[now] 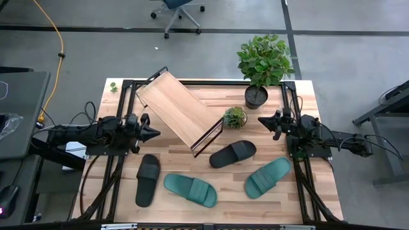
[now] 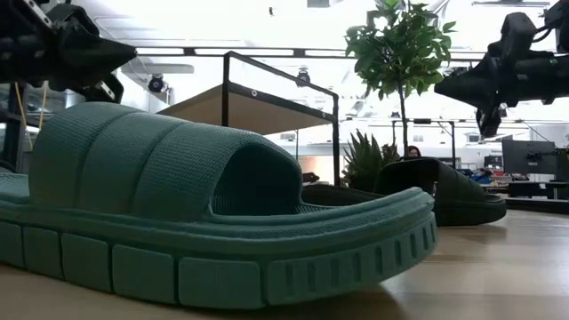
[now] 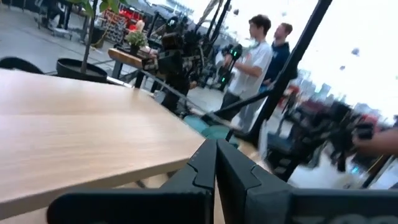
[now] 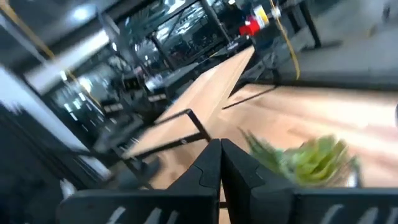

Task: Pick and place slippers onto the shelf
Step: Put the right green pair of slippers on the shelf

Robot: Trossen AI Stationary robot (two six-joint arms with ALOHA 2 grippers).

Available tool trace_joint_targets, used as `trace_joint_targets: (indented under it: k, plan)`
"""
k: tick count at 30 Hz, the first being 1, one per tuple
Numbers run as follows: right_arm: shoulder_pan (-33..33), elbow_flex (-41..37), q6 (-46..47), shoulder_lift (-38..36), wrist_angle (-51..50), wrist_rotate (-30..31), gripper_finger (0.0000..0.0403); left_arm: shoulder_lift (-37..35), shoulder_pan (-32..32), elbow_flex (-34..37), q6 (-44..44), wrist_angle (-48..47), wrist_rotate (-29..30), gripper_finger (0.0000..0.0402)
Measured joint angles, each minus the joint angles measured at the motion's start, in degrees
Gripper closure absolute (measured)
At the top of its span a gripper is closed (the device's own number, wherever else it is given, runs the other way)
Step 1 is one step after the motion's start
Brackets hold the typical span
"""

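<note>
Four slippers lie sole-down on the tabletop's near half: a black one (image 1: 148, 179) at the left, a teal one (image 1: 190, 190) beside it, a black one (image 1: 233, 153) in the middle and a teal one (image 1: 268, 177) at the right. The low view shows the near teal slipper (image 2: 204, 204) large, with a black slipper (image 2: 444, 191) behind it. The shelf (image 1: 179, 108), a slanted wood board in a black wire frame, stands far left of centre. My left gripper (image 1: 156, 133) hovers shut at the table's left edge, pointing level at the shelf. My right gripper (image 1: 261, 120) hovers shut at the right edge.
A tall potted plant (image 1: 262, 61) stands at the far right of the table, and a small green plant (image 1: 234, 117) sits between the shelf and my right gripper. Two people (image 3: 258, 56) stand in the room beyond the table.
</note>
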State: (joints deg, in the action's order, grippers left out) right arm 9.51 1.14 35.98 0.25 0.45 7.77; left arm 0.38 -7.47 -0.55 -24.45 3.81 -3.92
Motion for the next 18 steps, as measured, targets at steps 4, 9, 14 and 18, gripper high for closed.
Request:
trace_joint_targets:
  k: [4,9,14,18]
  plan:
    - [0.0,0.0,10.2,0.0,0.0,0.0,0.0402,0.0,0.0,0.0,-5.9,0.2,0.1,0.0401]
    - [0.0,0.0,23.7,0.0,0.2,1.0,0.0402,0.0,0.0,0.0,-11.8,0.0,0.0,0.0401]
    - [0.0,0.0,32.1,0.0,3.8,1.0,0.0402,0.0,0.0,0.0,-12.1,0.0,0.1,0.0401]
    - [-0.1,0.0,32.4,0.0,13.7,1.1,0.0402,0.0,0.0,0.0,-13.3,0.0,0.1,0.0401]
